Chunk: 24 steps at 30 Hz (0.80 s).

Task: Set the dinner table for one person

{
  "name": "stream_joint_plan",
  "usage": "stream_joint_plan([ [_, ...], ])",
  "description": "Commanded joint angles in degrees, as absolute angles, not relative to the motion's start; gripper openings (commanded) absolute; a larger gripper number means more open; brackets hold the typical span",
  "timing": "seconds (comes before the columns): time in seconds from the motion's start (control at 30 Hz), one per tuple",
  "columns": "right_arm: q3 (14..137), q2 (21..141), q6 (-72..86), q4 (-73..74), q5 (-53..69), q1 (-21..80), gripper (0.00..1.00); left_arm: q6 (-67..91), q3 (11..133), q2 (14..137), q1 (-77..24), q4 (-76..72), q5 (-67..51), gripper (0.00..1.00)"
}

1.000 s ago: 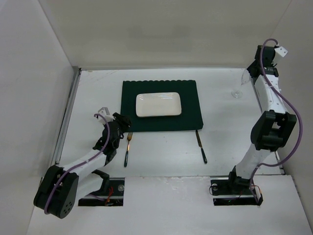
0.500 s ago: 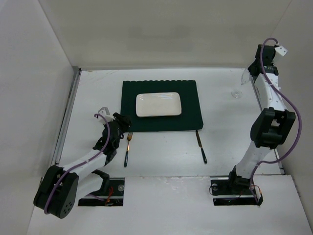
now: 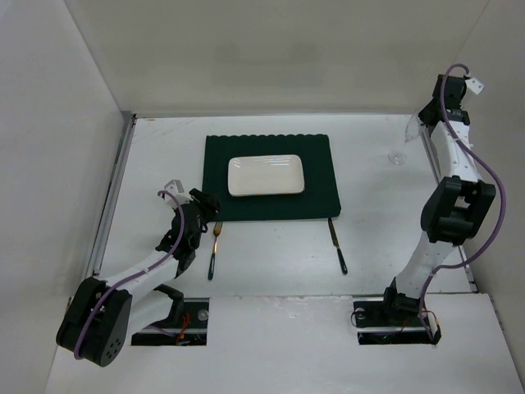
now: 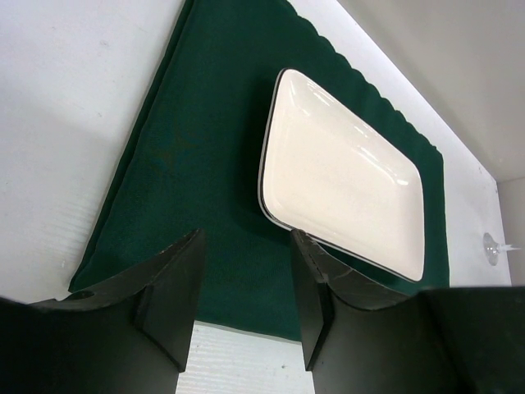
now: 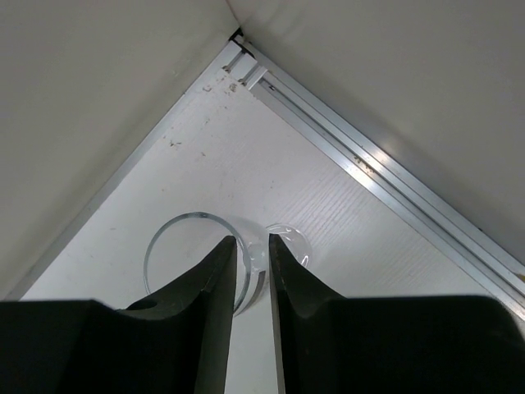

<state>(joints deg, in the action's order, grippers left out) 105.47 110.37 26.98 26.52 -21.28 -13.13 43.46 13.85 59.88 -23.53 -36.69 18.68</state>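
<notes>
Right end effector (image 5: 252,246), fingers narrowly parted, straddles the wine glass (image 5: 168,242) rim at upper right of the bench (image 3: 369,205) filling the overhead view. Contact is unclear, and its arm (image 3: 449,164) is stretched tall. Left end effector (image 4: 246,246) gapes empty over the placemat (image 4: 189,164).

white dinner table (image 3: 385,217), dark green placemat (image 3: 216,176), cream dark-rimmed plate (image 3: 266,175), clear glass (image 5: 190,250)

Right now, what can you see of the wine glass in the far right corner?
The wine glass is clear and looks empty, with a round open rim and a round foot. The foot sits on the white dinner table near the far right corner, well apart from the green placemat. The right hand straddles its rim wall, one finger inside the bowl and one outside, in a narrow gap. Whether they press the glass I cannot tell.
</notes>
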Motion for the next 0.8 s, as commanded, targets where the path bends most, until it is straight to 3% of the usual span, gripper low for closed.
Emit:
stream_joint_plan([
  [0.0, 108.28, 110.65, 26.81, 26.37, -19.69, -13.49, 0.25, 42.71, 13.97, 58.89, -23.16, -39.9, 19.78, 0.43],
  [0.23, 108.02, 107.67, 26.46, 25.84, -20.21, -13.49, 0.12, 43.07, 13.89, 59.06, -23.16, -39.9, 19.86, 0.44],
  [0.43, 108.02, 102.84, 24.79, 25.66, -22.14, -12.01, 0.1, 43.24, 14.06, 59.5, -23.51, -39.9, 19.86, 0.44],
  [0.77, 107.23, 99.14, 20.57, 24.17, -22.94, 0.56, 0.09, 43.16, 13.97, 59.15, -23.42, -39.9, 19.86, 0.45],
])
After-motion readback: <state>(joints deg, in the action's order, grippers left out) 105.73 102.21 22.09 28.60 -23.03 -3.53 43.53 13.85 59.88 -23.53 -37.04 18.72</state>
